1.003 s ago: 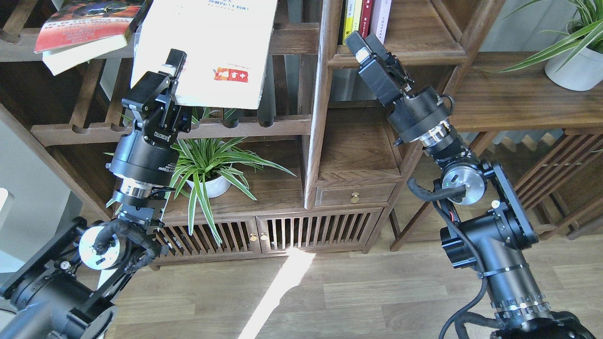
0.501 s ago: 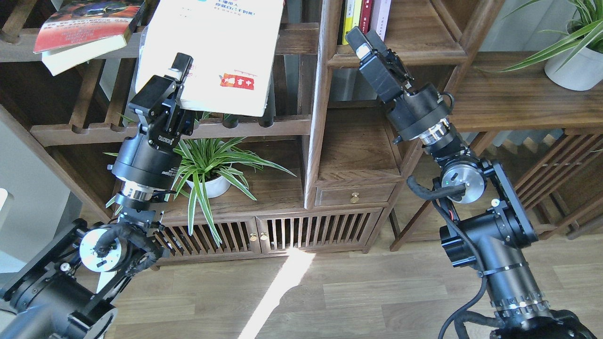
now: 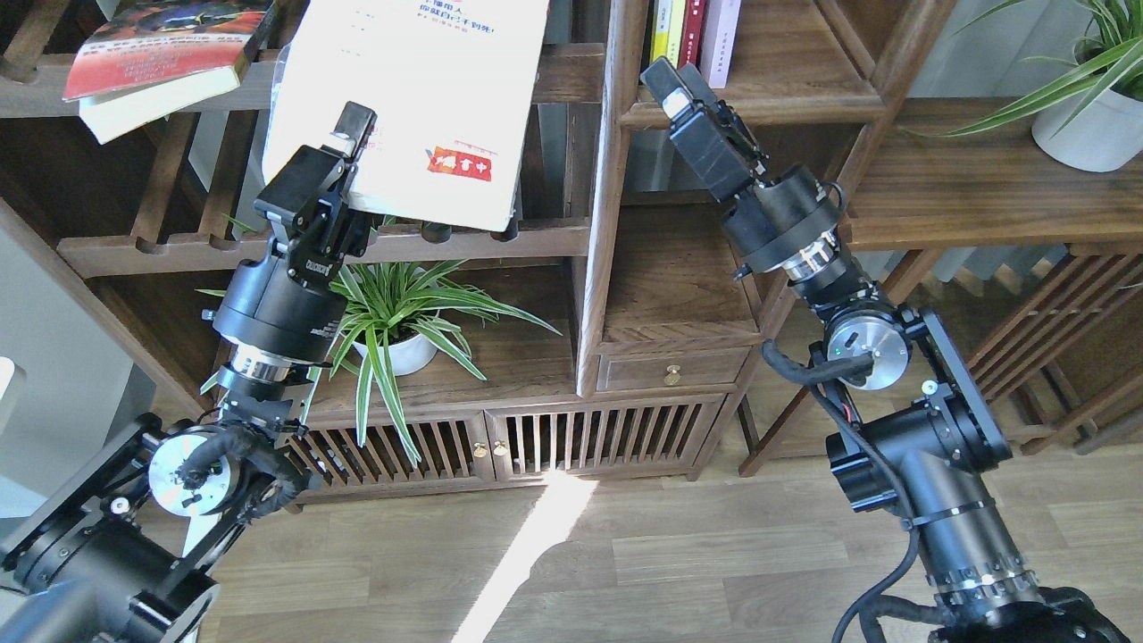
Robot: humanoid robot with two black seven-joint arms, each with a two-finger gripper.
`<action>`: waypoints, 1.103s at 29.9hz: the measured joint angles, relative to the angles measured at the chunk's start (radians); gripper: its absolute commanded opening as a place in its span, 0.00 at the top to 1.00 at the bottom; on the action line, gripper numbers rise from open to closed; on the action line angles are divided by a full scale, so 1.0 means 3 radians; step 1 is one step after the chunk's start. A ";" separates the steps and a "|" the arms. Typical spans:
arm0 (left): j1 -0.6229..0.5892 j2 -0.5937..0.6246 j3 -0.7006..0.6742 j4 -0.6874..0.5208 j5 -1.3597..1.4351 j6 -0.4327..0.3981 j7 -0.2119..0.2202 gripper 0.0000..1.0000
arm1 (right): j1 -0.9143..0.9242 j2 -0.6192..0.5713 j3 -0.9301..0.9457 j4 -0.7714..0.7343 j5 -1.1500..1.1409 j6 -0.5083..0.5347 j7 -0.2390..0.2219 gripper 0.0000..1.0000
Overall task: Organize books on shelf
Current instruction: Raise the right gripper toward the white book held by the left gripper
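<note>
— Clamping what, over at nine o'clock?
— Left gripper, pinched on the lower left corner of the large white book with the red logo; one finger lying across the cover, the other hidden beneath. Book tilted, spread over the slatted rack, top edge cut off at twelve o'clock.
— And toward one o'clock?
— Right gripper, raised to the front edge of the shelf in the narrow cubby. Seen end-on and dark; impossible to tell whether spread or closed. Nothing visibly held.
— Anything on that board?
— Upright books at its left end, yellow, red and pale spines, just above the fingertips.
— Farther out?
— At eleven o'clock, thick book with red-orange cover lying flat and askew on the upper rack. Below the white book, at about seven o'clock from it, potted plant on a wide board. Another white pot at two o'clock.
</note>
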 measured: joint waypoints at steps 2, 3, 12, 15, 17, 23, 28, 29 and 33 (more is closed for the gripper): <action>-0.0004 0.0018 -0.0007 0.0000 0.0000 0.0000 0.0000 0.97 | 0.0004 0.0000 -0.0016 0.0000 0.0000 0.0000 0.0000 0.00; -0.0005 0.0026 -0.0010 -0.0001 0.0001 0.0000 0.0000 0.97 | 0.0005 0.0000 -0.0030 0.0000 0.0000 0.0000 0.0000 0.00; -0.0025 0.0054 -0.0025 -0.0025 0.0001 0.0000 0.0074 0.97 | 0.0006 0.0000 -0.0167 0.0000 0.0005 0.0000 0.0000 0.00; -0.0022 0.0055 -0.0025 -0.0025 0.0001 0.0000 0.0129 0.97 | 0.0008 0.0000 -0.0206 0.0000 0.0005 0.0000 0.0000 0.00; -0.0021 0.0055 -0.0025 -0.0025 0.0001 0.0000 0.0140 0.97 | 0.0013 0.0000 -0.0235 0.0000 0.0005 0.0000 0.0000 0.00; -0.0044 0.0048 -0.0024 -0.0049 0.0001 0.0000 0.0148 0.98 | 0.0013 0.0000 -0.0376 0.0000 0.0005 0.0000 0.0000 0.00; -0.0060 0.0048 -0.0020 -0.0093 0.0001 0.0000 0.0148 0.98 | -0.0014 0.0000 -0.0457 -0.0009 0.0005 0.0000 0.0000 0.00; -0.0060 0.0048 -0.0020 -0.0111 0.0001 0.0000 0.0148 0.98 | -0.0018 0.0000 -0.0473 -0.0013 0.0005 0.0000 0.0000 0.00; -0.0061 0.0049 -0.0042 -0.0170 0.0001 0.0000 0.0148 0.98 | -0.0033 0.0000 -0.0521 -0.0036 0.0005 0.0000 0.0000 0.00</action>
